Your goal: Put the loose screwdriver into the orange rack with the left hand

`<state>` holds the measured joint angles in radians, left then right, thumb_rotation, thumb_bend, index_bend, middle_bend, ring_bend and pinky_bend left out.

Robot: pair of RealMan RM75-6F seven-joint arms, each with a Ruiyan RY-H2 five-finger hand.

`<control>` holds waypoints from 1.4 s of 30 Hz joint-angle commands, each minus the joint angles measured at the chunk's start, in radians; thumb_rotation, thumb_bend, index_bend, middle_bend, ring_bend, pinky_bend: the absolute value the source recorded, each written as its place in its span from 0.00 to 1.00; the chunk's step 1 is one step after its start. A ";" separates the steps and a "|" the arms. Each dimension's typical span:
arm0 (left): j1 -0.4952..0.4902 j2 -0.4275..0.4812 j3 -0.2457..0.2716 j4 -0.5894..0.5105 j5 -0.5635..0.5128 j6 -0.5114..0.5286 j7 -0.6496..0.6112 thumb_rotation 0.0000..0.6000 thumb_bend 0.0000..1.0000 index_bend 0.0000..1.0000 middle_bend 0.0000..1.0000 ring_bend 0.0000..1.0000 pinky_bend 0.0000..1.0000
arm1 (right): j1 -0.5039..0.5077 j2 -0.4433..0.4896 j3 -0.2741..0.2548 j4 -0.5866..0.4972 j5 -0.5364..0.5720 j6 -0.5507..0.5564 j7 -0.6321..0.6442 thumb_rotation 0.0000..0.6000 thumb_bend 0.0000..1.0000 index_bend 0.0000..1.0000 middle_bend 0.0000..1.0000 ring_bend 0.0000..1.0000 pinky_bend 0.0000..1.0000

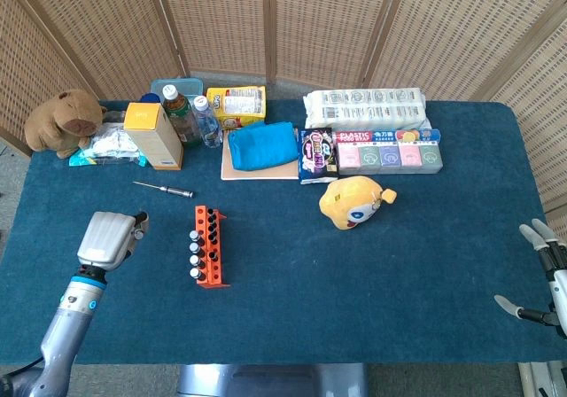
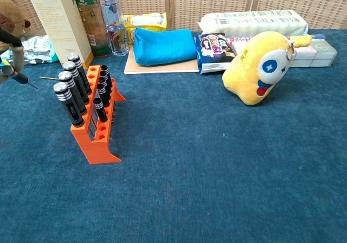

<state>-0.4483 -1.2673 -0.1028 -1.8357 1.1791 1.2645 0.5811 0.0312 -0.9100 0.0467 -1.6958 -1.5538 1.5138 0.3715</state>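
The loose screwdriver (image 1: 164, 189) lies flat on the desk (image 1: 372, 273) in its left half. It sits between the orange rack (image 1: 208, 246) and the yellow box (image 1: 152, 136), touching neither. Its dark handle points toward the desk's centre and its thin shaft toward the left edge. In the chest view only part of the shaft (image 2: 49, 78) shows, behind the rack (image 2: 97, 140).

The rack stands upright, nearer the front edge than the loose screwdriver. Its holes carry a row of black-handled drivers (image 2: 69, 104) with silver caps.

The left hand (image 1: 106, 237) hangs left of the rack, close to the left edge and apart from both rack and loose screwdriver. In the chest view its fingers (image 2: 12, 46) pinch a second small screwdriver (image 2: 16, 76) by the dark handle, with the thin tip slanting down toward the rack. The head view hides this tool under the hand.

The right hand (image 1: 558, 282) is at the front right corner, well apart from everything. Its fingers (image 1: 529, 232) are spread and hold nothing.

Along the rear edge:
- a brown plush (image 1: 62, 122) at the left corner
- two bottles (image 1: 190, 118)
- a blue pouch (image 1: 262, 144)
- a wrapped white pack (image 1: 365, 109)

A yellow plush (image 1: 354, 200) lies near the desk's centre.
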 commanded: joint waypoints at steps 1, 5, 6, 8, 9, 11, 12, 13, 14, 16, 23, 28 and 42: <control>0.016 0.052 -0.005 -0.064 0.024 0.020 -0.045 1.00 0.41 0.57 1.00 1.00 1.00 | 0.000 0.000 0.000 0.000 0.001 0.001 -0.002 1.00 0.00 0.07 0.00 0.00 0.00; 0.021 0.123 -0.011 -0.146 0.030 -0.004 -0.119 1.00 0.41 0.57 1.00 1.00 1.00 | 0.000 -0.001 0.000 0.000 0.001 0.001 -0.006 1.00 0.00 0.07 0.00 0.00 0.00; 0.021 0.137 -0.012 -0.160 0.031 -0.010 -0.133 1.00 0.41 0.57 1.00 1.00 1.00 | 0.000 -0.002 0.000 0.000 0.001 0.001 -0.008 1.00 0.00 0.07 0.00 0.00 0.00; 0.022 0.175 -0.017 -0.193 0.035 -0.020 -0.164 1.00 0.41 0.57 1.00 1.00 1.00 | 0.000 -0.003 0.000 0.000 0.000 0.001 -0.013 1.00 0.00 0.07 0.00 0.00 0.00; 0.022 0.198 -0.020 -0.212 0.037 -0.026 -0.178 1.00 0.41 0.57 1.00 1.00 1.00 | 0.001 -0.005 0.000 0.000 0.001 0.000 -0.016 1.00 0.00 0.07 0.00 0.00 0.00; 0.021 0.239 -0.024 -0.246 0.038 -0.038 -0.198 1.00 0.41 0.57 1.00 1.00 1.00 | 0.002 -0.007 0.001 0.001 0.005 -0.002 -0.025 1.00 0.00 0.07 0.00 0.00 0.00; 0.021 0.257 -0.025 -0.260 0.037 -0.044 -0.206 1.00 0.41 0.57 1.00 1.00 1.00 | 0.003 -0.009 0.002 0.001 0.007 -0.003 -0.029 1.00 0.00 0.07 0.00 0.00 0.00; 0.019 0.285 -0.028 -0.282 0.036 -0.055 -0.220 1.00 0.41 0.57 1.00 1.00 1.00 | 0.004 -0.011 0.004 0.001 0.012 -0.004 -0.036 1.00 0.00 0.07 0.00 0.00 0.00; 0.016 0.315 -0.032 -0.302 0.033 -0.068 -0.236 1.00 0.41 0.57 1.00 1.00 1.00 | 0.005 -0.014 0.006 0.001 0.018 -0.006 -0.045 1.00 0.00 0.07 0.00 0.00 0.00; 0.008 0.380 -0.044 -0.342 0.029 -0.096 -0.274 1.00 0.41 0.57 1.00 1.00 1.00 | 0.006 -0.022 0.014 0.003 0.038 -0.011 -0.070 1.00 0.00 0.07 0.00 0.00 0.00; -0.039 0.620 -0.117 -0.433 -0.013 -0.226 -0.463 1.00 0.41 0.57 1.00 1.00 1.00 | 0.014 -0.081 0.061 0.022 0.129 0.000 -0.202 1.00 0.00 0.07 0.00 0.00 0.00; -0.084 0.694 -0.157 -0.402 -0.009 -0.374 -0.679 1.00 0.41 0.57 1.00 1.00 1.00 | 0.015 -0.100 0.079 0.032 0.158 0.005 -0.224 1.00 0.00 0.07 0.00 0.00 0.00; -0.221 0.778 -0.270 -0.224 0.112 -0.726 -1.185 1.00 0.42 0.57 1.00 1.00 1.00 | 0.019 -0.113 0.104 0.042 0.202 -0.008 -0.251 1.00 0.00 0.07 0.00 0.00 0.00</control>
<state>-0.6501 -0.5024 -0.3562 -2.0790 1.2772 0.5599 -0.5820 0.0502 -1.0222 0.1498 -1.6542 -1.3516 1.5053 0.1204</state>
